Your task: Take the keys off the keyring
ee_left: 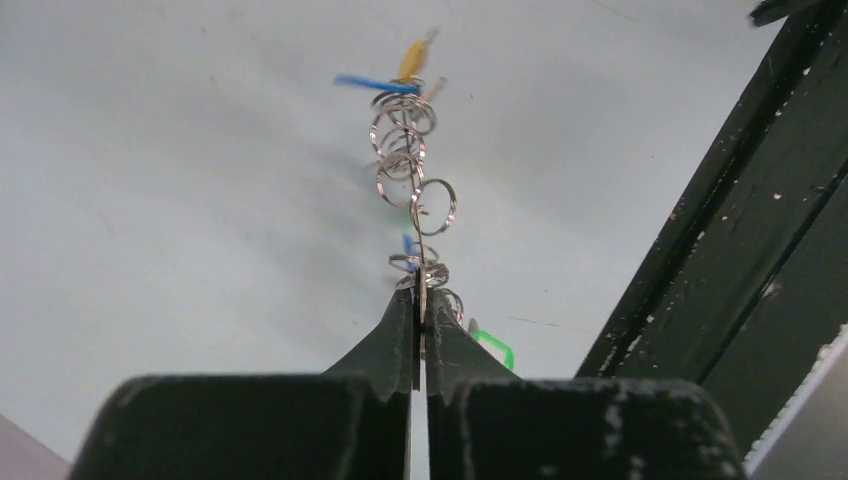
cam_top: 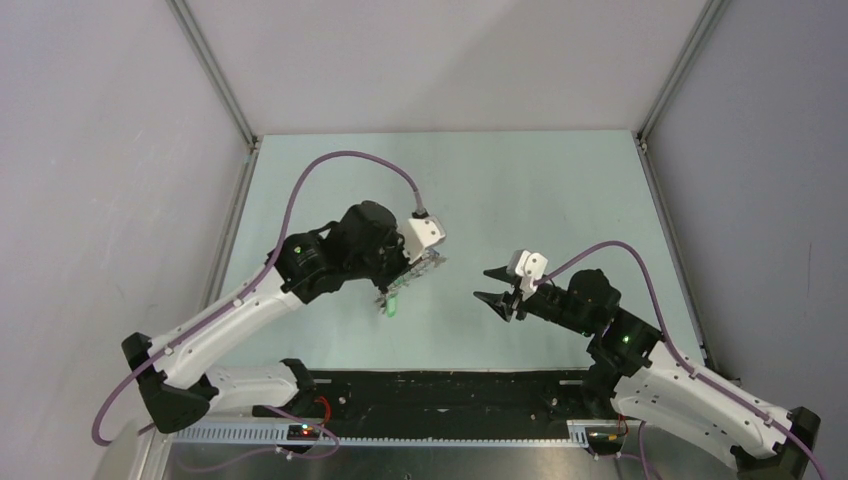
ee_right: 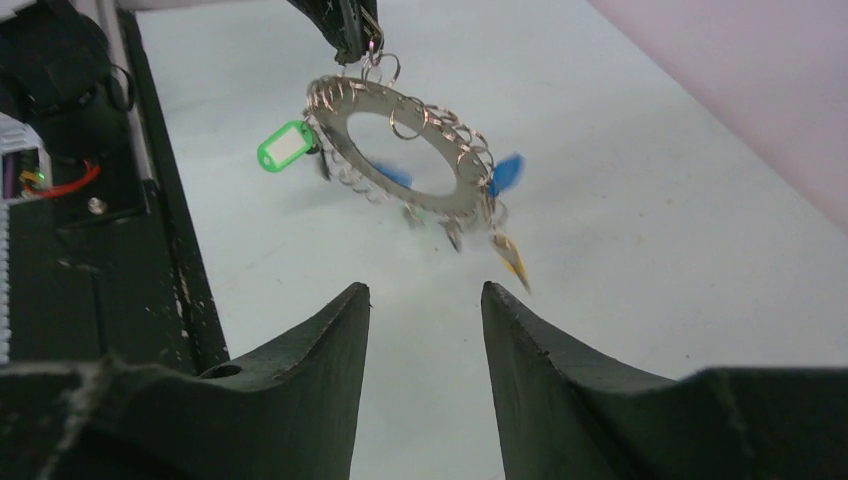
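Note:
My left gripper (cam_top: pixel 403 280) is shut on the keyring (cam_top: pixel 428 264) and holds it above the table. In the right wrist view the keyring (ee_right: pixel 335 118) is a flat grey metal ring hung with many small split rings, and the left fingers (ee_right: pixel 345 25) pinch its top edge. A blue-headed key (ee_right: pixel 508 172), a yellow-headed key (ee_right: pixel 510 258) and a green tag (ee_right: pixel 286 146) dangle from it, blurred. In the left wrist view the ring (ee_left: pixel 410 150) runs edge-on away from my shut gripper (ee_left: pixel 420 300). My right gripper (cam_top: pixel 487 285) is open and empty, level with the ring and apart from it (ee_right: pixel 425 287).
The black base rail (cam_top: pixel 450 390) runs along the near edge of the pale green table (cam_top: pixel 540 190). It also shows at the right of the left wrist view (ee_left: pixel 720 250) and at the left of the right wrist view (ee_right: pixel 150 200). Metal frame posts (cam_top: pixel 215 70) stand at the back corners.

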You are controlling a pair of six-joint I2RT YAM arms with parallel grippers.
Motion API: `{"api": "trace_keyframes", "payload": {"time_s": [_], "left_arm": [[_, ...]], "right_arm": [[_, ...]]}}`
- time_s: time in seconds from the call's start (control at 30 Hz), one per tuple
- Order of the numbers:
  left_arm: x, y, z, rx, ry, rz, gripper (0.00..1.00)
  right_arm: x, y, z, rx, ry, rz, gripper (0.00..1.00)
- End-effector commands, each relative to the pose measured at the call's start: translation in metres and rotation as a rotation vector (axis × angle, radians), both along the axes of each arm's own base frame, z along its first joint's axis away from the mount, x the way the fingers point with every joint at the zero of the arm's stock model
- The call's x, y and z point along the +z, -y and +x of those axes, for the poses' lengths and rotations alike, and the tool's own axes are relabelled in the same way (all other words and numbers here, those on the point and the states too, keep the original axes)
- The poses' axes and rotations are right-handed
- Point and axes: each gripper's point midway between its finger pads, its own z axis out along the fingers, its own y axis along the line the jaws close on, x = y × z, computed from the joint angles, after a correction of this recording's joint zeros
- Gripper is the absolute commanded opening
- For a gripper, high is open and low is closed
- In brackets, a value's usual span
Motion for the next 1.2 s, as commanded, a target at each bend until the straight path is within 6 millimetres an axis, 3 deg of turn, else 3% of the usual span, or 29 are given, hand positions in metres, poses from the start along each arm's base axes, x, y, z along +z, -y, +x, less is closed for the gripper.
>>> {"api": "trace_keyframes", "payload": {"time_s": [0.0,0.03,0.1,0.23,0.3,0.33,0.37,0.4,0.43,0.47,0.5,0.53,0.57,0.77,1.17], "left_arm": [[0.044,-0.003,0.01,-0.086,0.235,0.126,0.0],[0.037,-0.006,0.011,-0.113,0.24,0.201,0.0],[0.043,-0.011,0.02,-0.104,0.324,0.324,0.0],[0.069,-0.017,0.042,-0.019,0.516,0.47,0.0],[0.087,-0.009,0.044,-0.002,0.569,0.365,0.0],[0.08,0.0,0.038,-0.055,0.559,0.325,0.0],[0.097,0.004,0.036,-0.067,0.611,0.231,0.0],[0.084,0.012,0.03,-0.146,0.609,0.215,0.0],[0.1,0.015,0.026,-0.152,0.655,0.13,0.0],[0.086,0.02,0.02,-0.214,0.648,0.127,0.0],[0.093,0.022,0.017,-0.223,0.673,0.078,0.0],[0.081,0.025,0.013,-0.261,0.662,0.074,0.0],[0.086,0.027,0.011,-0.264,0.677,0.035,0.0],[0.07,0.039,-0.01,-0.36,0.649,-0.079,0.0],[0.069,0.042,-0.027,-0.426,0.68,-0.196,0.0]], "right_arm": [[0.028,-0.009,-0.005,0.023,-0.015,0.124,0.51],[0.026,-0.01,-0.003,0.013,-0.017,0.119,0.51],[0.027,-0.011,0.003,-0.011,-0.014,0.122,0.51],[0.031,-0.012,0.008,-0.033,-0.016,0.147,0.5],[0.037,-0.013,0.007,-0.027,-0.003,0.167,0.49],[0.04,-0.013,0.006,-0.024,0.003,0.175,0.49],[0.045,-0.013,0.005,-0.014,0.02,0.189,0.49],[0.048,-0.013,0.003,-0.009,0.03,0.197,0.49],[0.054,-0.013,0.0,0.005,0.046,0.212,0.49],[0.057,-0.013,-0.001,0.011,0.053,0.219,0.49],[0.062,-0.014,-0.003,0.027,0.062,0.23,0.49],[0.066,-0.015,-0.006,0.042,0.068,0.235,0.49],[0.066,-0.017,-0.006,0.048,0.066,0.234,0.49],[0.068,-0.032,-0.003,0.088,0.052,0.222,0.46],[0.08,-0.062,-0.013,0.223,0.057,0.211,0.34]]}}
